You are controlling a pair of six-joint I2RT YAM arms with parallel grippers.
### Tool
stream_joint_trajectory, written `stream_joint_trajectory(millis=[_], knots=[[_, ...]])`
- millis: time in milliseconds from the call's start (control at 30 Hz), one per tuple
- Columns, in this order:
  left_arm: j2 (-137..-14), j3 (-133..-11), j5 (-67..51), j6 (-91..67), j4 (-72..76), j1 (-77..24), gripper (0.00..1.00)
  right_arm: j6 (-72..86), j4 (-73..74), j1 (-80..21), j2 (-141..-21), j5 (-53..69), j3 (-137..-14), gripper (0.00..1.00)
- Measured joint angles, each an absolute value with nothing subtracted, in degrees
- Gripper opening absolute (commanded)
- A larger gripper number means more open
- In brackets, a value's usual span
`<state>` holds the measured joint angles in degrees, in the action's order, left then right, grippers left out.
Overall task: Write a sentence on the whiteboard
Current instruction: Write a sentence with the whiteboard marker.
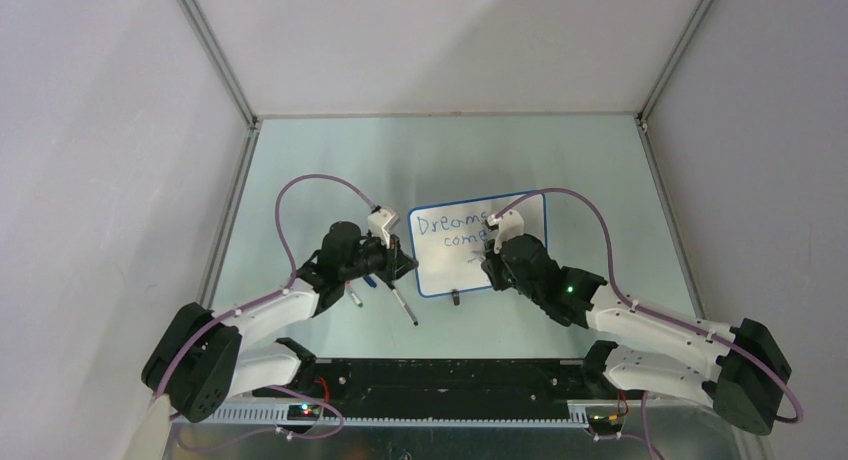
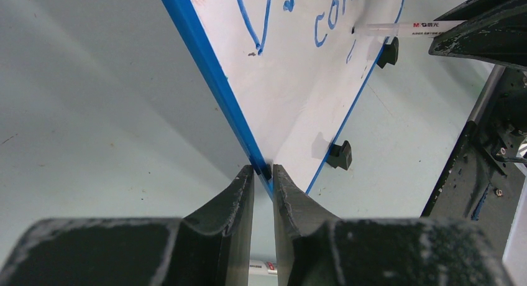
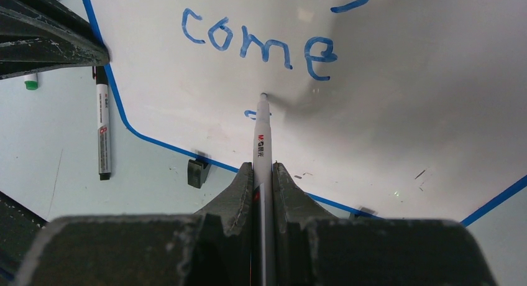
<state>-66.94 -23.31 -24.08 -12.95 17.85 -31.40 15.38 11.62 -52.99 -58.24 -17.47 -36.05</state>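
The whiteboard (image 1: 440,270) lies mid-table, white with a thin blue rim. The sentence (image 1: 450,225) reads "Dreams" with "come" under it in blue; in the right wrist view "come" (image 3: 261,45) sits above a short blue stroke (image 3: 248,114). My right gripper (image 3: 263,168) is shut on a white marker (image 3: 261,137), whose tip touches the whiteboard (image 3: 404,112) just below "come". My left gripper (image 2: 263,171) is shut on the left edge of the whiteboard (image 2: 292,81), pinching its blue rim. From above, the left gripper (image 1: 400,260) and the right gripper (image 1: 492,250) flank the board.
Two spare markers (image 1: 403,307) (image 1: 354,298) lie on the table left of the board; one black-capped marker (image 3: 102,130) and a green-capped one (image 3: 30,81) show near the left arm. Black clip feet (image 2: 340,155) (image 3: 197,172) stick out from the board's near edge.
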Motion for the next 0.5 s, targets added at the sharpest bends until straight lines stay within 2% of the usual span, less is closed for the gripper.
stream_joint_trajectory(millis=[500], knots=[[-66.96,-23.31,-24.08,-12.95,17.85,-31.40,0.22,15.46,12.08,-52.75,-58.57,-16.86,-36.14,0.00]])
